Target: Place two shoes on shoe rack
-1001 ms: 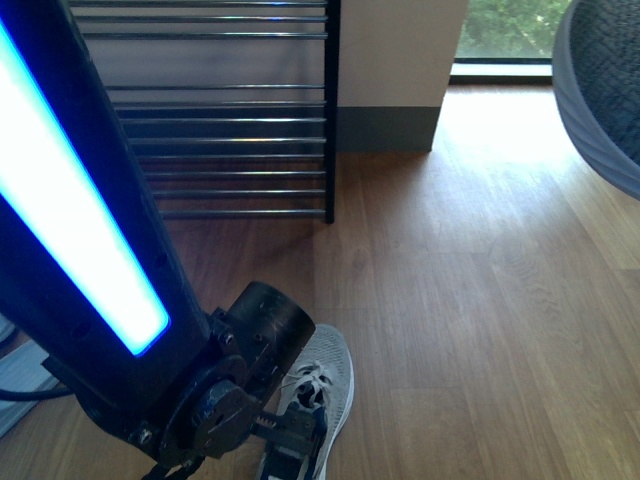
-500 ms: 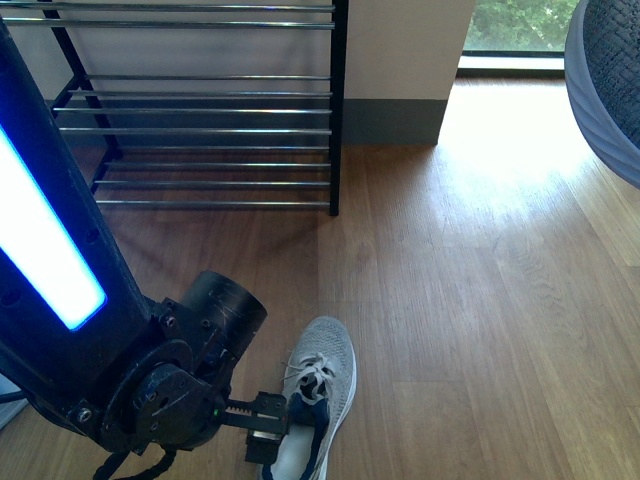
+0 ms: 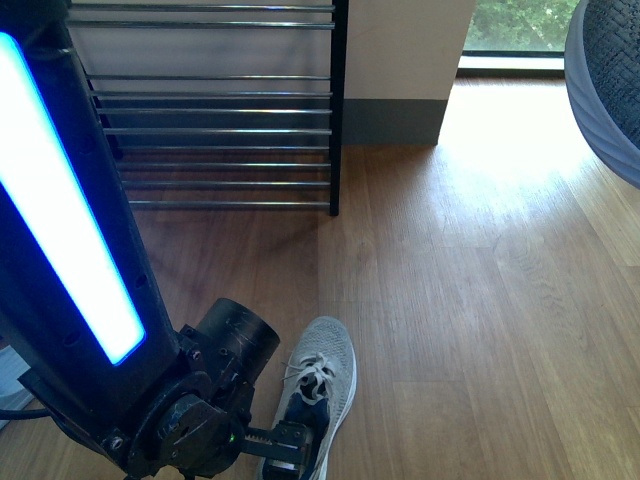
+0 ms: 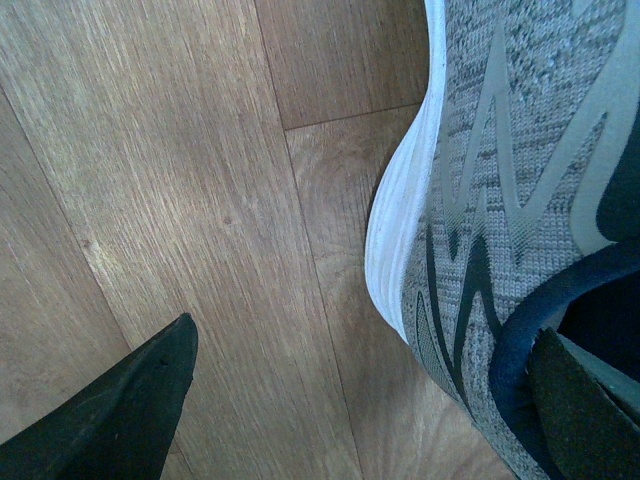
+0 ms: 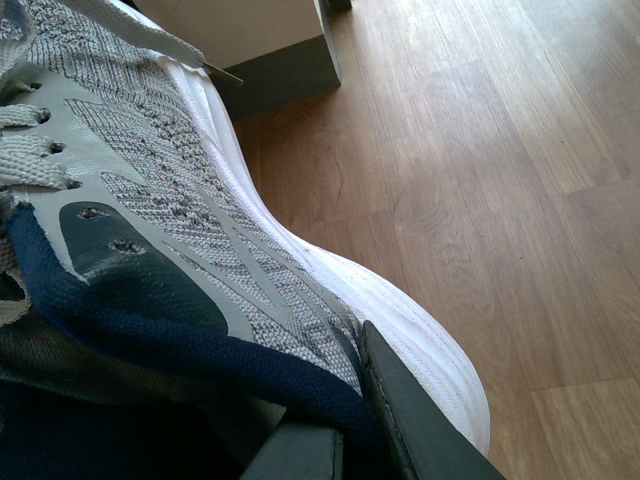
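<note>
The wooden floor (image 3: 480, 300) fills most of the front view, and the shoe rack (image 3: 337, 110) stands at its far edge, tiers of chrome rods facing the robot, well apart from either shoe. The left arm (image 3: 70, 230), with its blue light strip, reaches down steeply because its target lies low: a grey sneaker (image 3: 325, 375) flat on its sole on the floor, toe pointing away from the robot. The left gripper (image 3: 288, 445) sits at the heel with its jaws apart. In the left wrist view one fingertip (image 4: 130, 420) hangs outside over the boards and the other (image 4: 590, 410) is inside the navy collar, so the shoe's side wall lies between them, set up, I judge, for a pinch not yet made. The right gripper (image 5: 345, 440) is clamped on the collar of the second sneaker (image 5: 170, 180), which it holds clear above the floor, presumably so both can go to the rack together.
</note>
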### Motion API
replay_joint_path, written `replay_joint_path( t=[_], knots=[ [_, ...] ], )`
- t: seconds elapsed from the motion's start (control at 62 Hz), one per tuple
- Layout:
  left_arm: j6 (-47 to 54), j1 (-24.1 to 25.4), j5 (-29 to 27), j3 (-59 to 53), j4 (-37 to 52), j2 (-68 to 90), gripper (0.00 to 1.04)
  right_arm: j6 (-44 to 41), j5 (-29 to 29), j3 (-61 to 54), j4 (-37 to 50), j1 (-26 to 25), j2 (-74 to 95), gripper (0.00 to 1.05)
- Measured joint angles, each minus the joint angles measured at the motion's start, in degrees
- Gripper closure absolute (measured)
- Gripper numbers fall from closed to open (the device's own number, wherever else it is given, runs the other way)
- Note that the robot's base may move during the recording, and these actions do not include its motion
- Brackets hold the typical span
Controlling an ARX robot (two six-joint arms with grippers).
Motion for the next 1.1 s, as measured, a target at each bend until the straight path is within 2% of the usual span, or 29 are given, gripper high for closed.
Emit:
replay_joint_path(
  t=[0.387, 0.646, 0.775, 1.001, 1.098],
  knots=[
    [2.05, 0.00, -3.96, 8.46, -5.66, 5.46, 0.10, 0.00, 0.00, 0.00, 0.00, 0.00, 0.00, 1.03],
    [1.64, -1.53, -4.44, 11.69, -6.23, 8.44, 0.47, 0.00, 0.00, 0.00, 0.00, 0.00, 0.00, 1.03],
    [1.18, -2.01, -5.38, 12.00, -5.99, 8.79, 0.62, 0.00, 0.00, 0.00, 0.00, 0.00, 0.00, 1.03],
    [0.52, -1.33, -8.39, 11.21, -4.66, 8.50, 0.94, 0.00, 0.00, 0.00, 0.00, 0.00, 0.00, 1.03],
    [0.11, -0.66, -10.88, 10.21, -3.91, 7.54, 1.03, 0.00, 0.00, 0.00, 0.00, 0.00, 0.00, 1.03]
  ],
)
